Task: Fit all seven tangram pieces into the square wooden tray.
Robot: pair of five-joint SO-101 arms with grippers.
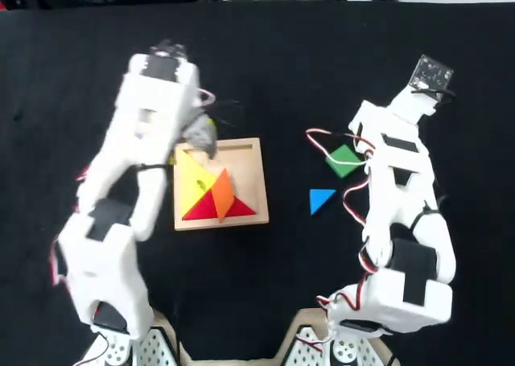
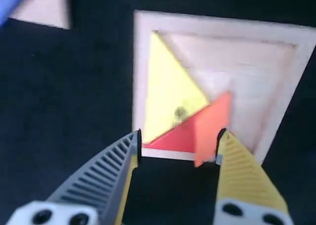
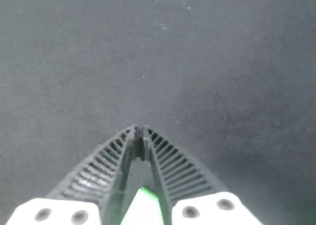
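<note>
Left gripper (image 2: 178,136) of mine hangs released over the wooden tray (image 2: 140,62), where the orange parallelogram (image 2: 212,128) keeps its long axis top-to-bottom of the frame.

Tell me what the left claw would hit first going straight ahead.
Probably the red piece at the tray's edge, straight ahead of the open left claw; depth is unclear.

Tray (image 1: 241,165) corner hidden under left arm; green piece (image 1: 344,158) partly behind right arm.
</note>
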